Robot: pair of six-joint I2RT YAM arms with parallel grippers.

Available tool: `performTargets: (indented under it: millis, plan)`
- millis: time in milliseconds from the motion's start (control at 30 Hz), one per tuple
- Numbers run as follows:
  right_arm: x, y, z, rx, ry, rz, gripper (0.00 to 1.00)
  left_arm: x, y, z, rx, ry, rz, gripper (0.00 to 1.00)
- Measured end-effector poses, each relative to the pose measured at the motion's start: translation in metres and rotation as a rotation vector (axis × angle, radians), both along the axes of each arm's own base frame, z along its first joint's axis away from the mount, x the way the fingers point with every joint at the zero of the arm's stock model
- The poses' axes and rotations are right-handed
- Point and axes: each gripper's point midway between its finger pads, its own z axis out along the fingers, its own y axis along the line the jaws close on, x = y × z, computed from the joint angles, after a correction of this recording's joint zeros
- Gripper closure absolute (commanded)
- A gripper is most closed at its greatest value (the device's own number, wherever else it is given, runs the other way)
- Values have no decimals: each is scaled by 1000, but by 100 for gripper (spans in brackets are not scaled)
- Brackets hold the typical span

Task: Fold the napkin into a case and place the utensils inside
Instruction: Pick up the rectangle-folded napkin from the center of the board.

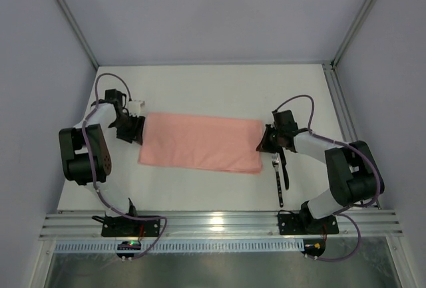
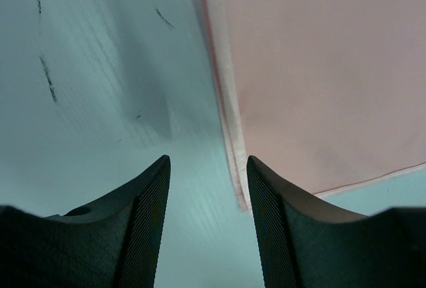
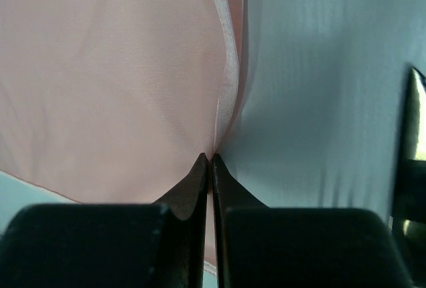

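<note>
The salmon-pink napkin (image 1: 200,143) lies folded into a long rectangle across the middle of the table. My left gripper (image 1: 131,128) is open at its left end; in the left wrist view the napkin's hemmed edge (image 2: 229,135) runs toward the right fingertip, with bare table between the fingers. My right gripper (image 1: 264,140) is shut on the napkin's right edge; the right wrist view shows the hem (image 3: 223,102) pinched at the fingertips (image 3: 210,160). The dark utensils (image 1: 279,175), a fork with pale tines among them, lie just right of the napkin, near the right arm.
Grey enclosure walls surround the white table (image 1: 200,88). A metal rail (image 1: 219,221) runs along the near edge by the arm bases. A dark utensil edge (image 3: 413,168) shows at the right of the right wrist view.
</note>
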Motion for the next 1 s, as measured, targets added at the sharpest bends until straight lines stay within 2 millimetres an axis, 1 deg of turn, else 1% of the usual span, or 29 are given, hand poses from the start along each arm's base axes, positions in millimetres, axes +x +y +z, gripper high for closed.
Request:
performTargets:
  millis: [100,167,367,433,500,567,633,700,800,900,1000]
  plan:
    - [-12,-13,2,-67,27,-4,96,0,-1,10,-10,-24,-2,48]
    - [-17,-21,7,-108,35,-9,96,0,-4,13,-21,-29,-5,48]
    - [-20,-40,22,-177,20,-32,96,-3,-16,4,-60,5,-17,48]
    - [-19,-46,27,-206,18,-38,96,-6,-25,0,-63,19,-40,48]
    - [-17,-52,31,-236,16,-46,96,-11,-38,-3,-67,34,-73,48]
    - [-14,-55,37,-254,10,-49,96,-15,-52,-5,-82,48,-100,48]
    - [-10,-56,44,-274,0,-49,96,-18,-58,-7,-92,58,-113,48]
    - [-7,-51,53,-298,-21,-34,96,-18,-60,-7,-95,60,-110,50]
    - [-1,-30,66,-316,-56,18,96,-18,-61,-8,-97,63,-104,53]
    - [5,-2,75,-329,-85,80,96,-18,-66,-9,-104,62,-112,57]
    - [11,34,81,-323,-110,149,96,-17,-69,-10,-113,61,-119,61]
